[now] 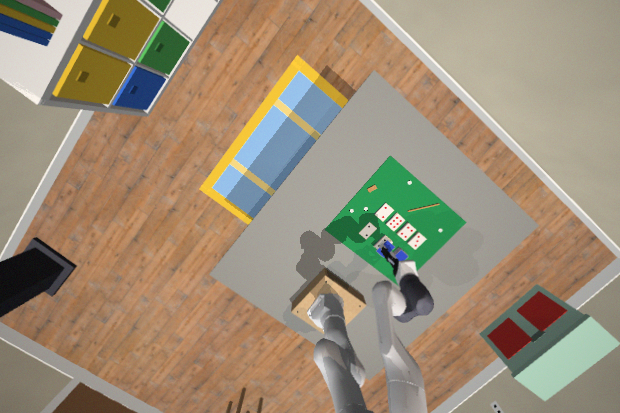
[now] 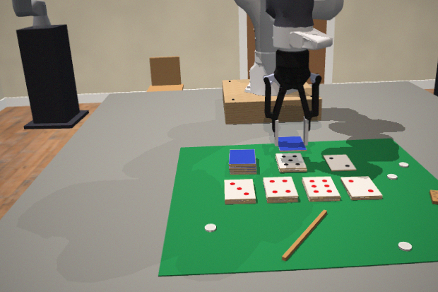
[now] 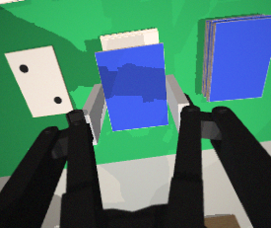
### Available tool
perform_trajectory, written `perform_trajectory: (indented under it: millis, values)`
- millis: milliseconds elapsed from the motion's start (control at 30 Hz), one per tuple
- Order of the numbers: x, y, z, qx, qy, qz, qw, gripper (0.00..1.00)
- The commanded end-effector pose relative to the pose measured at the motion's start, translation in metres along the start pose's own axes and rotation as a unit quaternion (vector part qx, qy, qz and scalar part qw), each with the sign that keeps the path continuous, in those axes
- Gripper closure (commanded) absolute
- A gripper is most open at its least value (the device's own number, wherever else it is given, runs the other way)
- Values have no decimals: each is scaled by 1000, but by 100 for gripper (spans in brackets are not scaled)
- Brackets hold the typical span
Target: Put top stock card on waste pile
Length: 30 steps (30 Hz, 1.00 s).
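Observation:
My gripper (image 2: 290, 141) is shut on a blue-backed card (image 2: 291, 143) and holds it flat by its two long edges, a little above the green mat (image 2: 297, 206). In the wrist view the held card (image 3: 134, 87) covers most of the waste pile (image 3: 129, 39), whose far edge shows behind it. The waste pile (image 2: 291, 162) shows black pips on top. The face-down stock (image 2: 242, 160) is a blue-topped stack to its left in the exterior view, and shows at the right in the wrist view (image 3: 239, 58). The gripper also shows in the top view (image 1: 388, 250).
A single card with two black pips (image 2: 339, 162) lies right of the waste pile. Several red-pip piles (image 2: 279, 189) form the row beyond. A wooden stick (image 2: 304, 234), white chips (image 2: 210, 227) and a small wooden block (image 2: 434, 196) lie on the mat.

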<state>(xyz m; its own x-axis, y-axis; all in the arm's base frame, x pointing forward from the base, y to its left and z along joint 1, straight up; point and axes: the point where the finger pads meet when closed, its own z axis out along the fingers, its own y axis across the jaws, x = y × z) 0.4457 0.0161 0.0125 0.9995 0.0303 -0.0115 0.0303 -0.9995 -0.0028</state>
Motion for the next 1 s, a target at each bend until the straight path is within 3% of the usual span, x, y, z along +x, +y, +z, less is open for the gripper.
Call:
perform_trajectory:
  millis: [0, 567, 967]
  values:
    - [4, 1, 5, -1, 6, 3, 1000, 57]
    - [6, 1, 29, -1, 6, 3, 1000, 57]
    - [6, 1, 34, -1, 6, 3, 1000, 57]
